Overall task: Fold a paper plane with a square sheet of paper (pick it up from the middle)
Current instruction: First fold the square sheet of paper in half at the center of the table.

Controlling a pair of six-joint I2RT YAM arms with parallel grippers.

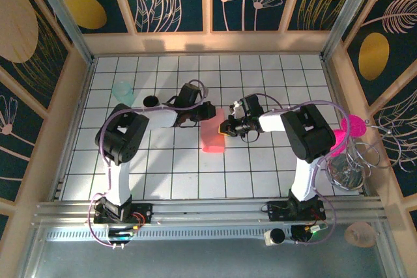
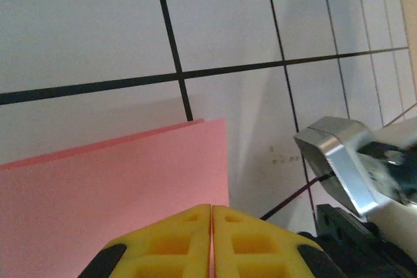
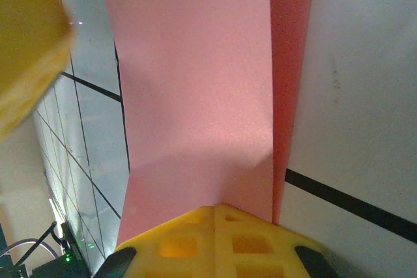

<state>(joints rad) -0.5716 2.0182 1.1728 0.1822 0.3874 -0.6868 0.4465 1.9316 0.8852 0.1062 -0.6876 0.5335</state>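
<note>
- Top external: left gripper (image 1: pixel 207 112) and right gripper (image 1: pixel 229 127) meet over the folded salmon-pink sheet (image 1: pixel 213 136), which lies between them.
- Left wrist: jaws pressed together, above the sheet (image 2: pixel 117 187); the paper extends ahead and leftward.
- Right wrist: jaws closed on the sheet (image 3: pixel 195 96), which runs straight ahead.

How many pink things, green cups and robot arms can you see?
pink things: 2, the salmon-pink paper and the magenta disc
green cup: 1
robot arms: 2, the left arm and the right arm
Total: 5
</note>
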